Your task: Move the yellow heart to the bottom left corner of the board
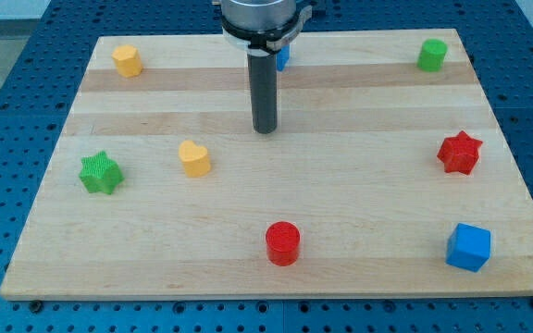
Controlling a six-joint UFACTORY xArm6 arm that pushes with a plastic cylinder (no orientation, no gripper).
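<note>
The yellow heart (193,158) lies on the wooden board (359,268), left of the middle. My tip (265,130) is the lower end of the dark rod that comes down from the view's top. It stands to the right of the heart and slightly above it in the view, clearly apart from it. The board's bottom left corner is far below and left of the heart.
A green star (100,173) lies left of the heart. A yellow block (127,60) is at top left, a green block (432,55) at top right. A red star (459,153), blue cube (469,247) and red cylinder (283,243) lie right and below. A blue block (284,58) shows behind the rod.
</note>
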